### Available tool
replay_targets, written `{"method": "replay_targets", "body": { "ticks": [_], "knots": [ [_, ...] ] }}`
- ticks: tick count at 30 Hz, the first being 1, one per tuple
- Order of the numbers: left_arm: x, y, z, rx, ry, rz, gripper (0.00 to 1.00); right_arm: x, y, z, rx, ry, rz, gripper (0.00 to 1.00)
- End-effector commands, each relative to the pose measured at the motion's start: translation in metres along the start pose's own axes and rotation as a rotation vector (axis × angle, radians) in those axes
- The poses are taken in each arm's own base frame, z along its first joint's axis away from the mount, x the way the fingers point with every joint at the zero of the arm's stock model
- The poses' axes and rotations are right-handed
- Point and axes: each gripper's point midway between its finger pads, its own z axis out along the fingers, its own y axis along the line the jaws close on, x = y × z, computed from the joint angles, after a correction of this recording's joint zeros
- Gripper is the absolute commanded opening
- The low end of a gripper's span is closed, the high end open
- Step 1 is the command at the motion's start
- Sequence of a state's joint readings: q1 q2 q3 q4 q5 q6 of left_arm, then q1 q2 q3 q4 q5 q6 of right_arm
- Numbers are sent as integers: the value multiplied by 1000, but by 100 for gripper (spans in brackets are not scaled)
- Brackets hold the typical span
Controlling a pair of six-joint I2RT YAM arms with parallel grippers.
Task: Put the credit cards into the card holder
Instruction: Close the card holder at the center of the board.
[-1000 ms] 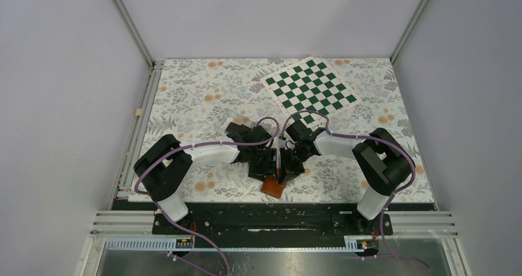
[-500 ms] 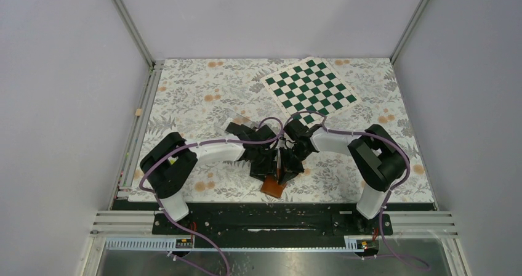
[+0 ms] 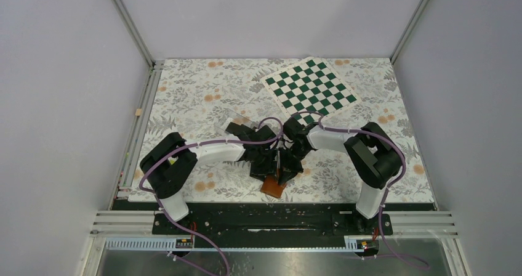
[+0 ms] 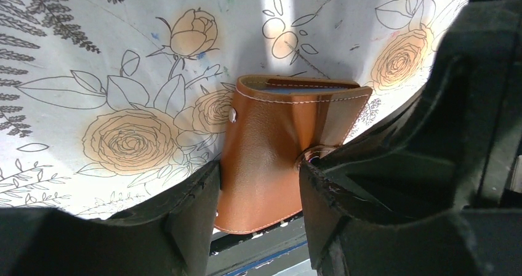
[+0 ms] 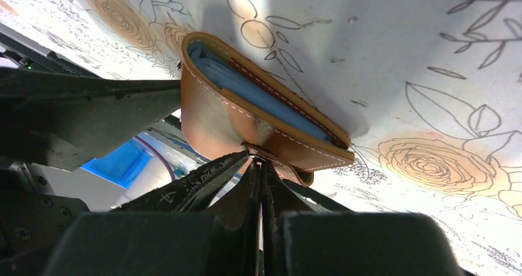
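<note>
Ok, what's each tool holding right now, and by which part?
Both hold the card holder. The left tool clamps it across its two side edges. The right tool is shut on its snap tab.

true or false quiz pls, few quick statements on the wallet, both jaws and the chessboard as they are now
1. The wallet sits between the left jaws. True.
2. The right jaws stand wide open. False: they are shut, pinching the wallet's tab.
3. The chessboard lies at the far right of the table. True.
4. The wallet is spread flat open. False: it is folded, with blue sleeves showing at its edge.
</note>
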State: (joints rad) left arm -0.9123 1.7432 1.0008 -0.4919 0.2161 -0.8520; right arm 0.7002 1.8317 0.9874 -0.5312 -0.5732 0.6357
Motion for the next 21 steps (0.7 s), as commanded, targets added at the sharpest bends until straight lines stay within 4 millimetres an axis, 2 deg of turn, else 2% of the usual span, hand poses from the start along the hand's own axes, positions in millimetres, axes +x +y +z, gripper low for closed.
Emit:
{"method": "replay_targets", "body": {
  "ticks": [1,4,10,14,21],
  "knots": [
    [17,7,46,-22,26,-3,50,-3,-34,28,128,-82,-115,0],
    [18,9,47,-28,32,-6,50,-1,-10,15,31,-111,-156,0],
    [17,10,48,-33,35,-6,49,1,22,-9,-92,-171,-221,0],
    [17,10,48,-36,38,-8,49,0,32,-23,-116,-214,-247,0],
    [14,4,42,-10,16,6,51,0,37,-33,-122,-251,-254,0]
  ]
}}
